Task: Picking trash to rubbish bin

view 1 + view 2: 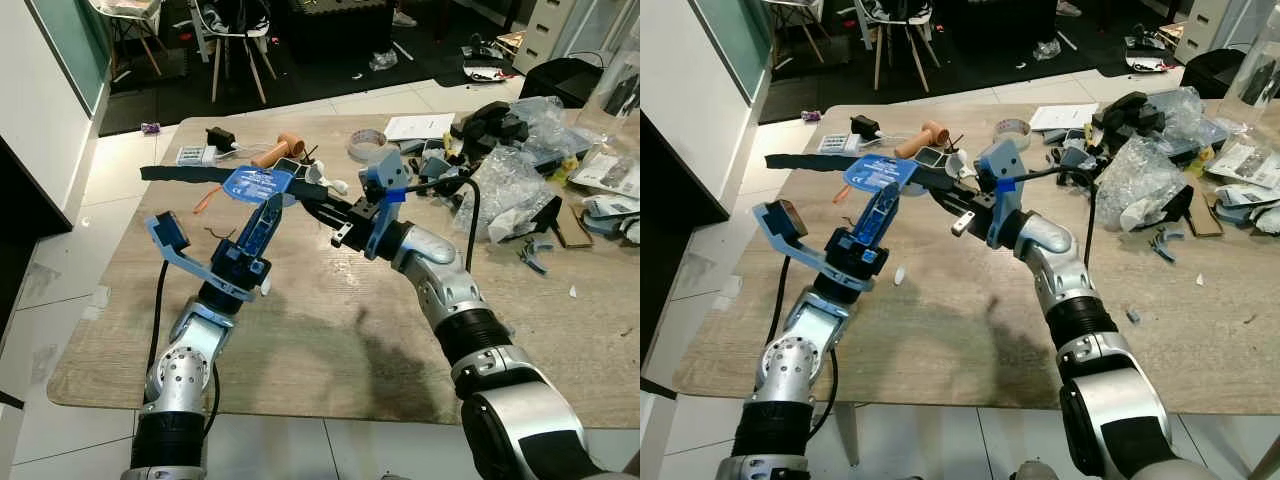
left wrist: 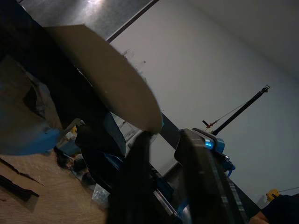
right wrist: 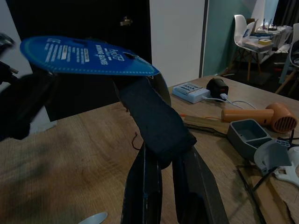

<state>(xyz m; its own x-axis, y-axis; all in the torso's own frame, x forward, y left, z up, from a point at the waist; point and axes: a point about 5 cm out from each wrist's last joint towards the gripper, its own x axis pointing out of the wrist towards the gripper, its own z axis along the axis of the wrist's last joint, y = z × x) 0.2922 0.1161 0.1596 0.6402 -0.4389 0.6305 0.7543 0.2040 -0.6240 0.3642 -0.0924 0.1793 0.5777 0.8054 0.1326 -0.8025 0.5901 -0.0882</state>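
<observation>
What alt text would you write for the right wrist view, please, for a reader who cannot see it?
The right gripper pinches the end of a dark strap with a blue round label, held above a wooden table. Behind it lie an orange hair dryer, a grey tray and a black charger.
</observation>
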